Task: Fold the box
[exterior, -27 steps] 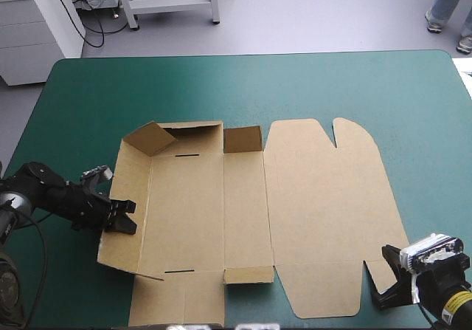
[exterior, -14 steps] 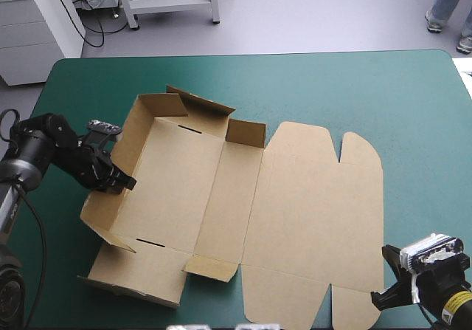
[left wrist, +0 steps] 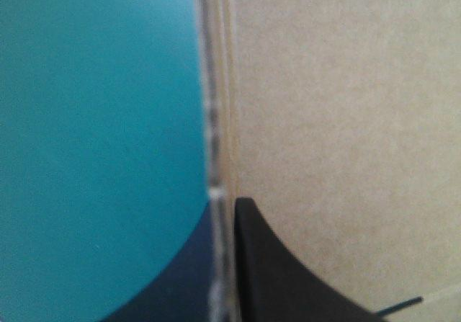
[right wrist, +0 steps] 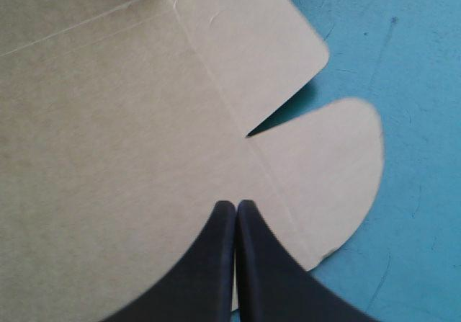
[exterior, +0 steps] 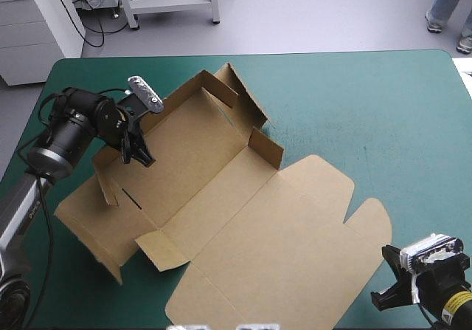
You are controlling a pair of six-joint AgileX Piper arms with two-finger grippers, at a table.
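Our left gripper (exterior: 139,153) is clamped on a raised side wall of the brown box (exterior: 221,197). The box lies slantwise across the teal-green table (exterior: 369,101), with its walled tray toward the far left and its lid flat toward the near right. We see our right gripper (exterior: 382,297), black fingers pressed together, by the lid's rounded corner flap (right wrist: 324,163) near the table's near edge.

free: bare table (exterior: 369,101) right of and beyond the box (exterior: 214,190) | free: narrow strip at the box's near-left | blocked: raised walls (exterior: 240,97) at the box's far-left end, left pincer (exterior: 144,156) clamped on one | low: flat lid (exterior: 295,241), right pincer (exterior: 380,299) beside its near-right corner
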